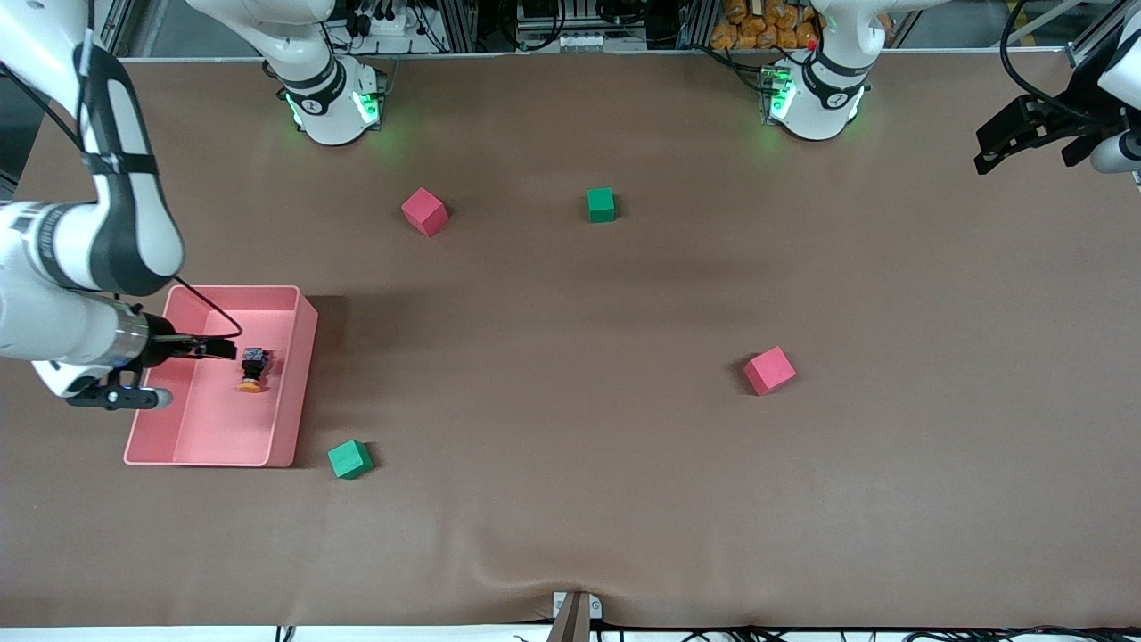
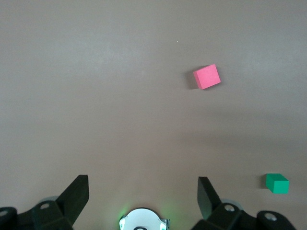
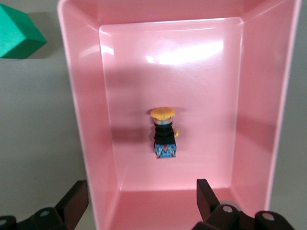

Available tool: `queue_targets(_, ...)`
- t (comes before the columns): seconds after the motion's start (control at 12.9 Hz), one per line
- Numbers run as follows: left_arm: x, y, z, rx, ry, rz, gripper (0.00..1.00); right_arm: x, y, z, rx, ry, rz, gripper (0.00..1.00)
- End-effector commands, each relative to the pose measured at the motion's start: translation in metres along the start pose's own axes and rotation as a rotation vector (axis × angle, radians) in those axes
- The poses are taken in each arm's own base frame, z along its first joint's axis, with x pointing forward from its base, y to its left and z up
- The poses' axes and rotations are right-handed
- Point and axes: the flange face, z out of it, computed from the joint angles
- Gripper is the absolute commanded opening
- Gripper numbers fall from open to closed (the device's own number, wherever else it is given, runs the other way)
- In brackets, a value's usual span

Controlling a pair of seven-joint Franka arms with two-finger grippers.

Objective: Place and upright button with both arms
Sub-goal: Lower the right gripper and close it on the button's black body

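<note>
The button [image 1: 253,368] lies on its side inside a pink bin [image 1: 307,357] at the right arm's end of the table. In the right wrist view the button [image 3: 163,133] shows its orange cap and black body on the floor of the bin [image 3: 86,120]. My right gripper [image 1: 214,348] hovers open over the bin beside the button, touching nothing. That right gripper [image 3: 141,201] is higher than the bin's wall, both fingers above the rim. My left gripper [image 1: 989,152] waits open in the air above the left arm's end of the table, and the left gripper [image 2: 142,196] is empty.
Two red cubes [image 1: 424,211] [image 1: 769,370] and two green cubes [image 1: 601,204] [image 1: 349,459] are scattered over the brown table. One green cube sits just beside the bin's corner nearest the front camera. The left wrist view shows a red cube [image 2: 207,76] and a green cube [image 2: 277,183].
</note>
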Motion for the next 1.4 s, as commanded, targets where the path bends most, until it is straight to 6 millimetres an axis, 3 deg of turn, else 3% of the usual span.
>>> queue_targets(0.0, -0.002, 0.0, -0.002, 0.0, -0.004, 0.014, 1.0, -0.01, 0.004, 0.035, 0.006, 0.036, -0.02, 1.0)
queue_targets(0.16, -0.001, 0.001, -0.001, 0.0, -0.003, 0.016, 1.0, -0.005, 0.033, 0.061, 0.012, 0.044, -0.067, 1.0)
queue_targets(0.23, 0.0, 0.001, 0.0, -0.001, -0.004, 0.016, 1.0, -0.003, 0.036, 0.072, 0.013, 0.045, -0.076, 1.0)
queue_targets(0.7, 0.002, 0.001, -0.001, -0.002, -0.001, 0.014, 1.0, 0.0, 0.034, 0.125, 0.019, 0.043, -0.075, 1.0)
queue_targets(1.16, 0.004, 0.005, 0.0, -0.003, 0.007, 0.024, 1.0, 0.002, 0.037, 0.158, 0.044, 0.045, -0.046, 1.0)
queue_targets(1.24, 0.004, 0.004, 0.0, -0.002, 0.007, 0.022, 1.0, 0.003, 0.037, 0.159, 0.059, 0.047, -0.031, 0.93)
queue_targets(1.32, 0.003, 0.005, -0.001, -0.003, 0.007, 0.022, 1.0, 0.003, 0.036, 0.163, 0.059, 0.042, -0.034, 0.76)
